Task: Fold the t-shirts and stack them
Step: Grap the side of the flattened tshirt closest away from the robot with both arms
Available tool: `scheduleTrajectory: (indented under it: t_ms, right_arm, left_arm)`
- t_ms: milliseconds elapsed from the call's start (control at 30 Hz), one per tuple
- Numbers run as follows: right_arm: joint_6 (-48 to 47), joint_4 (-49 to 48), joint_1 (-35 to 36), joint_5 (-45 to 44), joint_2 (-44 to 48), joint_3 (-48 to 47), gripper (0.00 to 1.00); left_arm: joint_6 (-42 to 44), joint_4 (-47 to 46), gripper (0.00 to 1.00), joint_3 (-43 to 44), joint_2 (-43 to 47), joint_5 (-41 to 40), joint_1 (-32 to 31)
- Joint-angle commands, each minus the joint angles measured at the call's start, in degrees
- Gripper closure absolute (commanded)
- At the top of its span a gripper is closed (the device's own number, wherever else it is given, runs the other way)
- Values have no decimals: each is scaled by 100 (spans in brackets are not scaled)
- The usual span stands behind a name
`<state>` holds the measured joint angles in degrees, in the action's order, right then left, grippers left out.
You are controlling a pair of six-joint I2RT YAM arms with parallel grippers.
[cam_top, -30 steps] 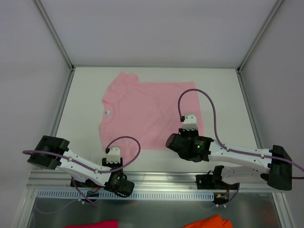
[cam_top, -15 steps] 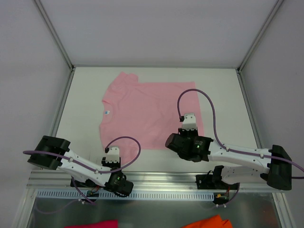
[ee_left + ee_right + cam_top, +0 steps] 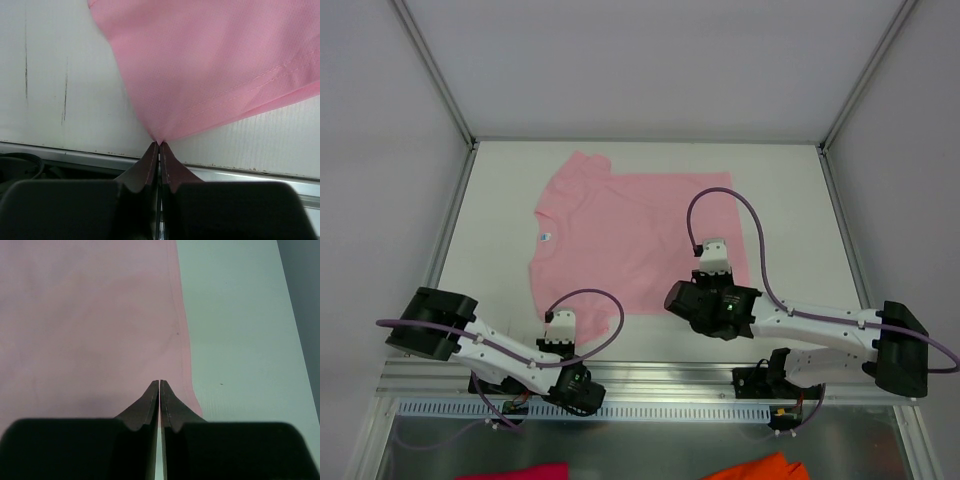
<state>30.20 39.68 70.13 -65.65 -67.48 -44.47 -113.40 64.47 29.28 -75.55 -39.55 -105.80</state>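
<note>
Well, one pink shirt (image 3: 630, 235) lies spread on the table (image 3: 790, 200), its one white label (image 3: 546, 237) at the left. My left pincer (image 3: 159, 145) is clamped on its near left corner, cloth drawn to a point. My right pincer (image 3: 159, 382) is closed over the right edge; whether it pinches cloth, I cannot tell. Two scraps, magenta (image 3: 528, 471) and orange (image 3: 760, 468), lie beyond my bases, well apart from the shirt.
</note>
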Motion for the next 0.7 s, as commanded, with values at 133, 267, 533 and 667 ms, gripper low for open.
scheduleTrajectory:
  t_ms: [133, 267, 533, 667]
  right_arm:
    - [224, 83, -69, -203, -169, -291, 84]
    - [328, 198, -122, -229, -169, -326, 74]
    - [891, 645, -368, -89, -388, -343, 41]
    - [1760, 1120, -587, -19, -547, -265, 42]
  left_arm:
    - [-2335, 812, 100, 508, -329, -325, -46]
    - [-2537, 1085, 100, 544, -259, -421, -46]
    - [-3073, 1998, 100, 728, -135, -738, -46]
    - [-3161, 2096, 100, 746, -39, -940, -20]
